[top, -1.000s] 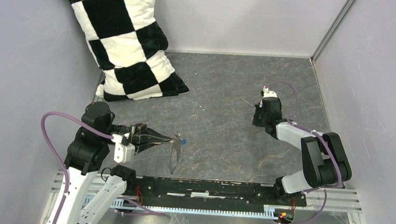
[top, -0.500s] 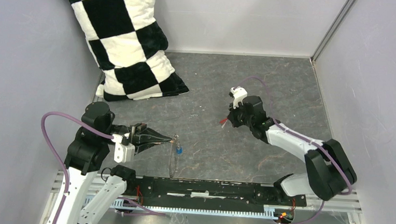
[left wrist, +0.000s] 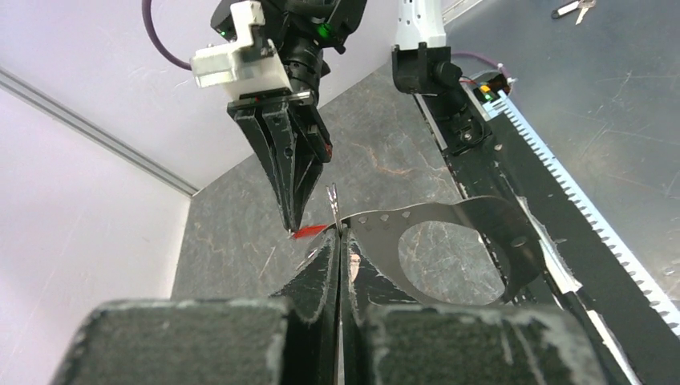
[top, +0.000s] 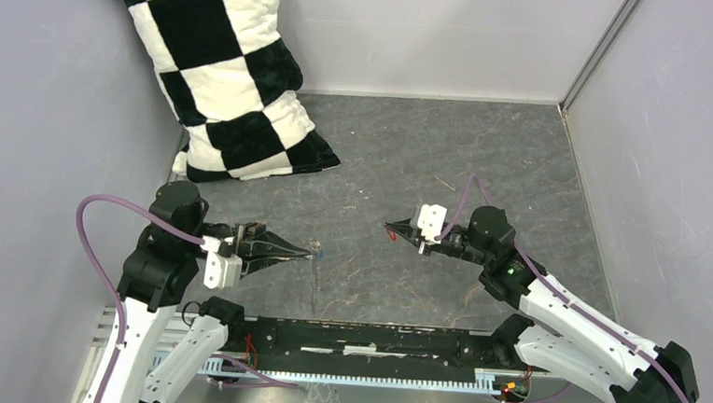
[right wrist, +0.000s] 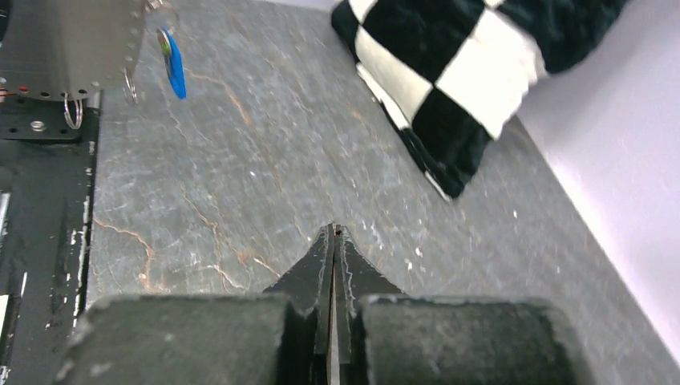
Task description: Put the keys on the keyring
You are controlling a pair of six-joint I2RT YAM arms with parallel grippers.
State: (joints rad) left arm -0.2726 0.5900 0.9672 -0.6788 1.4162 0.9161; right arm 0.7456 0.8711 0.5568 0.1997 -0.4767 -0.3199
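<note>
The right arm has swung in from the far right of the surface [top: 449, 151] toward the middle, so the right claw [top: 391, 228] now points at the left claw [top: 305, 252], near it but with a gap between. The left arm has barely shifted.

The right claw is pressed together, pinching the red key [left wrist: 309, 231], which pokes out at its tips. The left claw is also pressed together, gripping one end of the keyring [left wrist: 505, 233]. Its grey band loops away from the tips and hangs above the surface. The blue key [right wrist: 172, 64] dangles just beside that grip and appears to be threaded on already. The checkered pillow [top: 220, 72] lies well apart at the back.

The step in hand looks like bringing the red key to the band. To do it well, the left claw should stay motionless, since the band is floppy. The right claw should creep in slowly, lining the key's hole with the band's end and keeping its pinch firm on such a tiny key.
</note>
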